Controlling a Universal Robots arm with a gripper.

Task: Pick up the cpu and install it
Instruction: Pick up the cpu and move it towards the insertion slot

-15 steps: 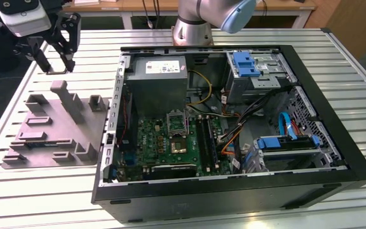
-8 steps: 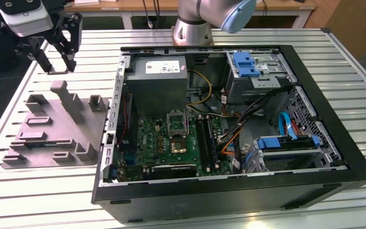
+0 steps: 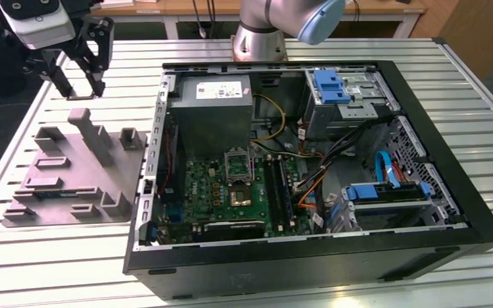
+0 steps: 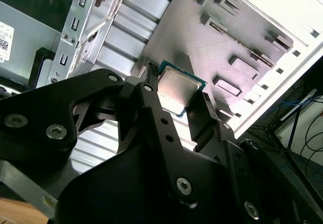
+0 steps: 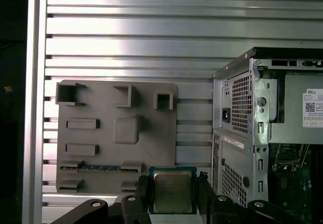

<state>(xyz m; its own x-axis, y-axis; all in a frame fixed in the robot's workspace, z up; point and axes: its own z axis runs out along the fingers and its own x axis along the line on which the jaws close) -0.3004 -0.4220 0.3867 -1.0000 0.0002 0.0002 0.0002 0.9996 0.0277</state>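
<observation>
While it hangs over the table (image 3: 332, 48), the gripper (image 3: 82, 93) holds the chip (image 5: 172, 191).
Its fingers (image 5: 204, 193) pinch the chip's sides, near the grey tray (image 3: 67, 173) beside the computer (image 3: 452, 212).

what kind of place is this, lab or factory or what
Probably a robotics lab or test bench for computer assembly: a slatted aluminium table carries an open black desktop computer case and a grey moulded parts fixture, and the black robot gripper holds a small square silver-topped cpu.
</observation>
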